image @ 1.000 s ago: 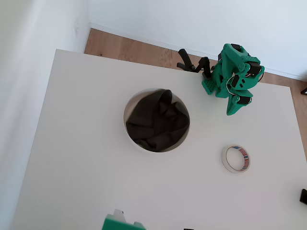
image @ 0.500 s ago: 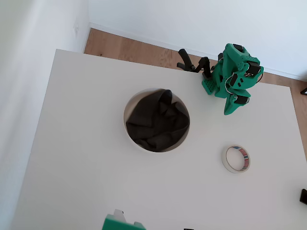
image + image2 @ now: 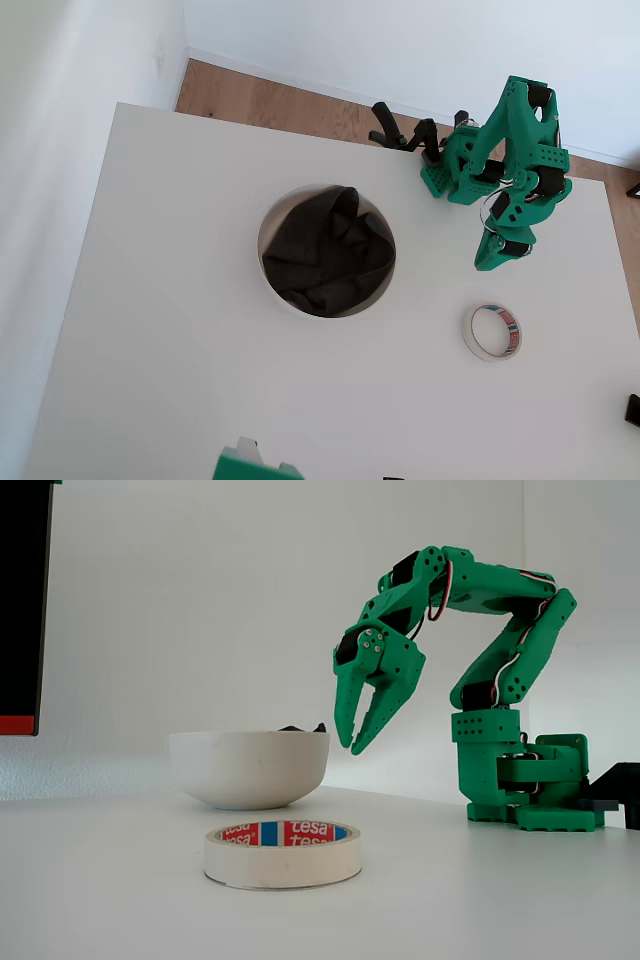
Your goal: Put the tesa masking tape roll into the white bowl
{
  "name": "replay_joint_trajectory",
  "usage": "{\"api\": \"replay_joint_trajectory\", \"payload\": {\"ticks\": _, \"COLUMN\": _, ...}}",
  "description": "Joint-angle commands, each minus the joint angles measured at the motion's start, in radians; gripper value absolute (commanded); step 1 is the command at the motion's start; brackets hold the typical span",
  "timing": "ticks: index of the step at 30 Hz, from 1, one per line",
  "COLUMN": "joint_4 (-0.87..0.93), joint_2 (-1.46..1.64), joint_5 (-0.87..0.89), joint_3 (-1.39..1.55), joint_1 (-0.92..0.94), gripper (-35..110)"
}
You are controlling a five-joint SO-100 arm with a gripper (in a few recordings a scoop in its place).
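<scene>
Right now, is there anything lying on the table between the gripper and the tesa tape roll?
No. In the overhead view, only bare white table separates the gripper from the tesa masking tape roll.

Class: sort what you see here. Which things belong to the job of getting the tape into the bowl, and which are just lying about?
Belong to the job:
tesa masking tape roll, flat on the table
white bowl, dark cloth inside
green arm's tool, slightly open, raised

Just lying about:
black clamp at the table's far edge
green object at the near edge
</scene>
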Motion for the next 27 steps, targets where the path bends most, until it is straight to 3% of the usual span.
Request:
{"api": "replay_joint_trajectory", "payload": {"ticks": 1, "joint_4": -0.025, "joint_2": -0.121, "joint_5": 0.014, "joint_3": -0.167, "joint_1": -0.032, "gripper": 7}}
{"api": "replay_joint_trajectory", "payload": {"ticks": 5, "joint_4": -0.054, "joint_2": -0.213, "joint_5": 0.012, "joint_3": -0.204, "joint_1": -0.097, "gripper": 19}}
{"api": "replay_joint_trajectory", "payload": {"ticks": 27, "joint_4": -0.209, "joint_2": -0.548, "joint_5": 0.072, "joint_3": -0.279, "joint_1": -0.204, "gripper": 21}}
